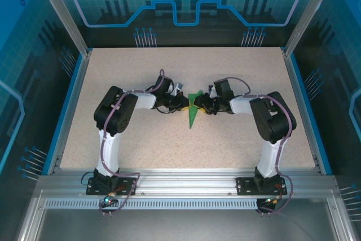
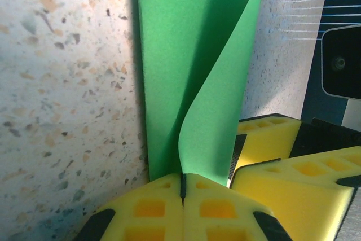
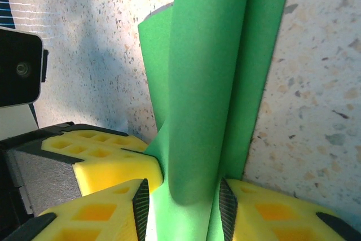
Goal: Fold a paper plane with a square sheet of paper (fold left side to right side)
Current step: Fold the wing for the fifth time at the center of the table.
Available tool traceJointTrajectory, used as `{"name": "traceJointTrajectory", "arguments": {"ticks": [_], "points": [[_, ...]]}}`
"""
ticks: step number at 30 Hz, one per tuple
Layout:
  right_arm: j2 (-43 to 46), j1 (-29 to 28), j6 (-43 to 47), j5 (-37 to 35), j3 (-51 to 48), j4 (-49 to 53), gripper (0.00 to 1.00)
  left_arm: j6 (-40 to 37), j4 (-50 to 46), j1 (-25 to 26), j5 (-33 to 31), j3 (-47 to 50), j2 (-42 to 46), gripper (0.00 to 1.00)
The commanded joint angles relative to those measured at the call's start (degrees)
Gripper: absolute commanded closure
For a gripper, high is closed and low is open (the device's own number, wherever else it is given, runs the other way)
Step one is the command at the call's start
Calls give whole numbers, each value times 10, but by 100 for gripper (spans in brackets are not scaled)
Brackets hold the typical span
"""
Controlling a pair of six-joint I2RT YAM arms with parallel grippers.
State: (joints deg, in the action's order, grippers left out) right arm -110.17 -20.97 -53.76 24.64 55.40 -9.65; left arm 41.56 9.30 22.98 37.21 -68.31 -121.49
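Green sheet of paper (image 1: 192,115) lies mid table (image 1: 141,139), between both claws. Thin, light, floppy. Bends and curls easy, likely tears or crumples if pinched hard. Best hold: flap edge near wide end, softly. Left claw (image 2: 183,187), at 9 o'clock of paper, pressed together on one lifted flap. Right claw (image 3: 183,201), at 3 o'clock, part closed, pads hugging curled fold. In top view, long side runs 12 to 6 o'clock. Pointy tip aims at 6 o'clock, toward arm bases.
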Motion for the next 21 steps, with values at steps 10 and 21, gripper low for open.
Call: {"name": "traceJointTrajectory", "arguments": {"ticks": [10,21], "points": [[-44,-11,15,-27,-2,66,60,-31,-37,-3,-11,-28,-17,97],[-45,-11,19,-25,0,71,60,-41,-54,-2,-20,-44,-40,97]]}}
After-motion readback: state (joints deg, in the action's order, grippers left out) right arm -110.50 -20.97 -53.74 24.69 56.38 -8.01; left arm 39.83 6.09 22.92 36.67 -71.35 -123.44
